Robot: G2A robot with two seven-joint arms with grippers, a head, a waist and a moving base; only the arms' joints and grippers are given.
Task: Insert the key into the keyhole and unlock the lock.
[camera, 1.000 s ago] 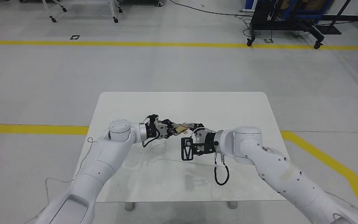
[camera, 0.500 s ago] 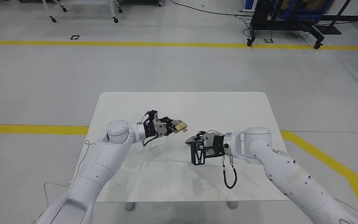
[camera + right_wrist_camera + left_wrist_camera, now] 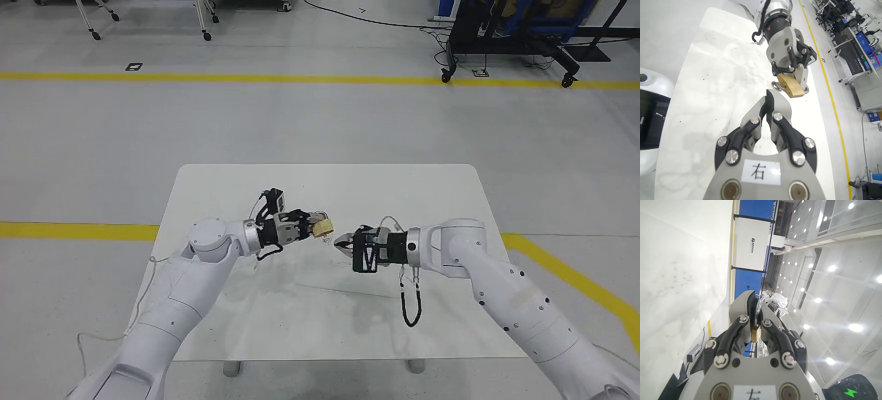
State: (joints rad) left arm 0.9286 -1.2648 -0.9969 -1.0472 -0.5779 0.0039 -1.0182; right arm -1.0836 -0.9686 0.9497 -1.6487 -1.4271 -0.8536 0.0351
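Remote inspection, current state. I find the left gripper (image 3: 757, 302) clenched on the brass padlock (image 3: 793, 86), holding it in the air above the middle of the desk (image 3: 430, 190). The silver shackle shows between its fingers in the left wrist view. The key (image 3: 775, 85) sits in the keyhole, and its silver head sticks out of the lock towards the right gripper (image 3: 772, 102). I note that gripper's jaws are pressed together with nothing between them. Its tip is level with the key head and just beside it, with a slim gap visible. A black cable (image 3: 408, 300) hangs from the right arm over the desk's near half.
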